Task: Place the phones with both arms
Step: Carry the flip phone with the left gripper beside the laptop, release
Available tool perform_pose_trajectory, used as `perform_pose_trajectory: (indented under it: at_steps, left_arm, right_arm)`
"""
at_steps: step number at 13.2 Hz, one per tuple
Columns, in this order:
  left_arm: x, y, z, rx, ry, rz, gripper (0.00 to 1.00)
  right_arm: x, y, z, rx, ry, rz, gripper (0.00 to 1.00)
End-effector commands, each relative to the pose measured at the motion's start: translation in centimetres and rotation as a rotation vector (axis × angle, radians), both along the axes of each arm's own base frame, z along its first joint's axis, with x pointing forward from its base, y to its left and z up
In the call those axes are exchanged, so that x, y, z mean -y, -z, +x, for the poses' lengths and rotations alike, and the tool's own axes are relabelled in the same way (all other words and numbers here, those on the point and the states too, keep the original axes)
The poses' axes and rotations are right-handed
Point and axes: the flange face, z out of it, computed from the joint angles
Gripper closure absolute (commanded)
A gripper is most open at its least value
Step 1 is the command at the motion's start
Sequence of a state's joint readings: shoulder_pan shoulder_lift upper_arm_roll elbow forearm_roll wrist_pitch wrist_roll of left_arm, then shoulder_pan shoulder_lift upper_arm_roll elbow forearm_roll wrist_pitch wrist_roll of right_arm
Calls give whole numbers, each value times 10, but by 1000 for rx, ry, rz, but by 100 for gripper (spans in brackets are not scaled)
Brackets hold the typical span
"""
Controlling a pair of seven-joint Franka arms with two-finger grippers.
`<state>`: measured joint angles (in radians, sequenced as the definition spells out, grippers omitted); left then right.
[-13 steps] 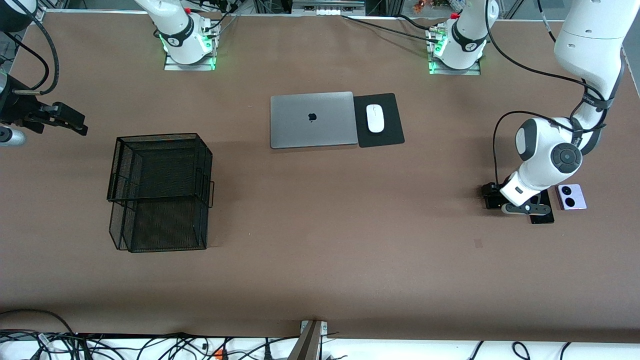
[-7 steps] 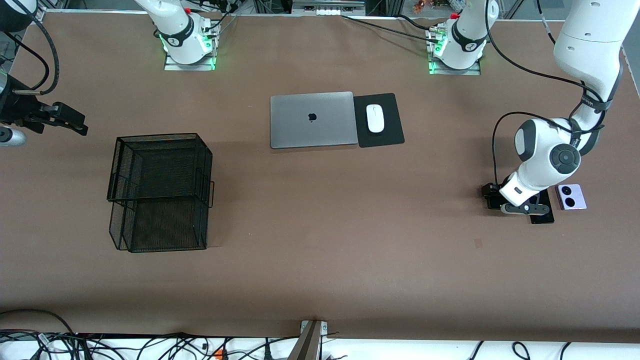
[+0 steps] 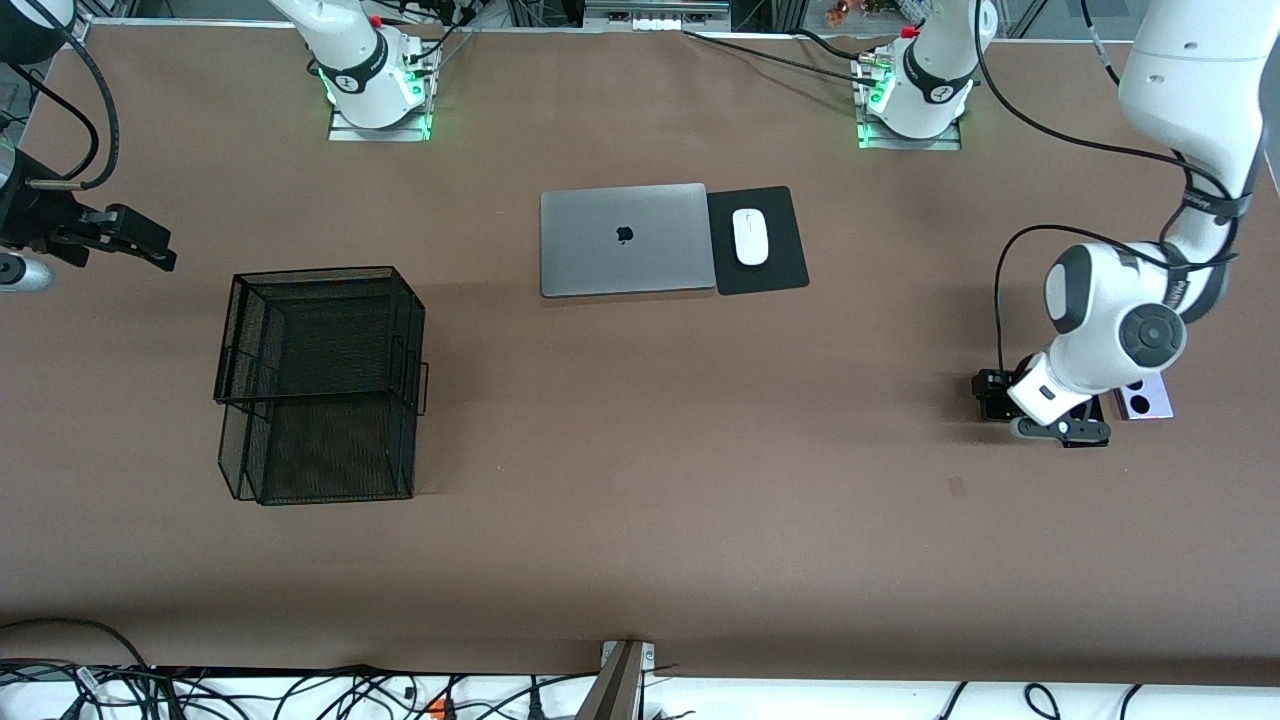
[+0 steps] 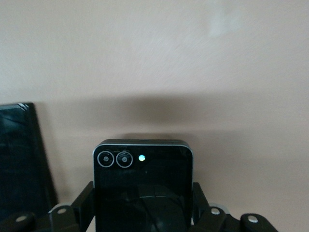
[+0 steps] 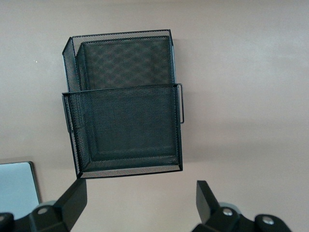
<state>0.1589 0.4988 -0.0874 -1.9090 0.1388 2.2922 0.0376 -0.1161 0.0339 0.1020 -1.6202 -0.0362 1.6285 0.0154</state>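
Small squarish black phone (image 4: pixel 142 186) clamped in left end effector (image 3: pixel 1040 412) just above brown counter (image 3: pixel 640 450), mostly hidden under arm. Lilac-white phone (image 3: pixel 1150 400) alongside, half covered. Right end effector (image 5: pixel 140 203) spread wide over black mesh basket (image 5: pixel 124 106).

Three phones (image 3: pixel 1145 400) – one laptop (image 3: pixel 625 240), one mouse (image 3: pixel 750 237), one mesh basket (image 3: pixel 318 385), two arms (image 3: pixel 1115 320).

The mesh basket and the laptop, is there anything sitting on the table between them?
Nothing: in the front view only bare brown table lies between the black mesh basket and the grey laptop.
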Motion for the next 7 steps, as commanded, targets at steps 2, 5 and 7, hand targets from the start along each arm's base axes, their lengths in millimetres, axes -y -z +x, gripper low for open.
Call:
perform_pose_trajectory:
  at_steps: [2,5,7]
  left_arm:
    - [64,-78,37,-24,21,-18,64]
    - [157,-82,36,-24,60,-118,64]
    - [247,-83,42,-1,99,-154,64]
  right_arm:
    - [-1,-6,-4,3,15,14,0]
    - [-1,-6,-4,1,6,14,0]
    - [-2,-7,-4,3,1,14,0]
